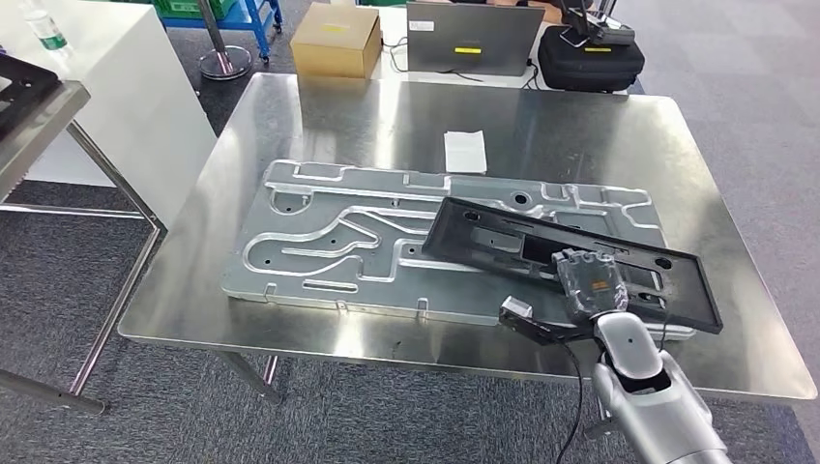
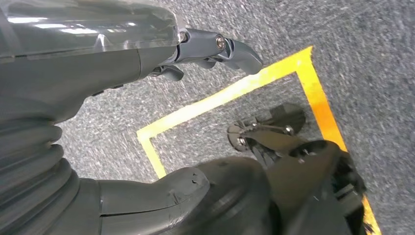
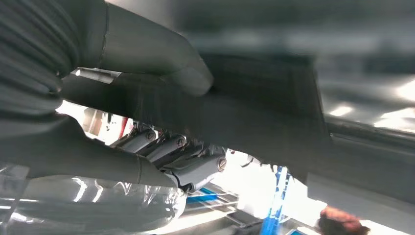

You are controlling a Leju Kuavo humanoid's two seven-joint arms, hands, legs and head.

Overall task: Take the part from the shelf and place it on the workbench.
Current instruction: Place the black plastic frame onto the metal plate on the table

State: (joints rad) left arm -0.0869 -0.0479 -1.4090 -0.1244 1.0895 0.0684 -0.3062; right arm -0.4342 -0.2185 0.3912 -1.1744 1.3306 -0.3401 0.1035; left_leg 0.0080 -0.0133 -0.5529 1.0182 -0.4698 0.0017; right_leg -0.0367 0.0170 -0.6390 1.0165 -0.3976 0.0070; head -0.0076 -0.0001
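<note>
Head view: the black part [image 1: 541, 253], a long flat frame with cut-outs, is held at a slant above the grey metal plate [image 1: 329, 242] that rests on the steel counter [image 1: 387, 121]. Its near right end juts past the plate's edge over the counter's right side. The right robot hand [image 1: 590, 280] sits at the part's near long edge, toward the right end, and grips it. Right wrist view: the thumb [image 3: 166, 63] presses one face of the part [image 3: 274, 112] while the darker fingers [image 3: 195, 169] curl against the opposite face, pinching the edge between them.

Left wrist view: the left robot hand [image 2: 205, 51] hangs above grey carpet [image 2: 372, 54] marked with yellow tape [image 2: 230, 93]; its fingers are apart and hold nothing.

A white paper slip [image 1: 465, 151] lies on the counter beyond the plate. Past the counter's far edge stand a cardboard box [image 1: 336, 39], a grey laptop [image 1: 470, 37] and a black case [image 1: 590, 56]. A white cabinet [image 1: 116, 87] stands at far left.
</note>
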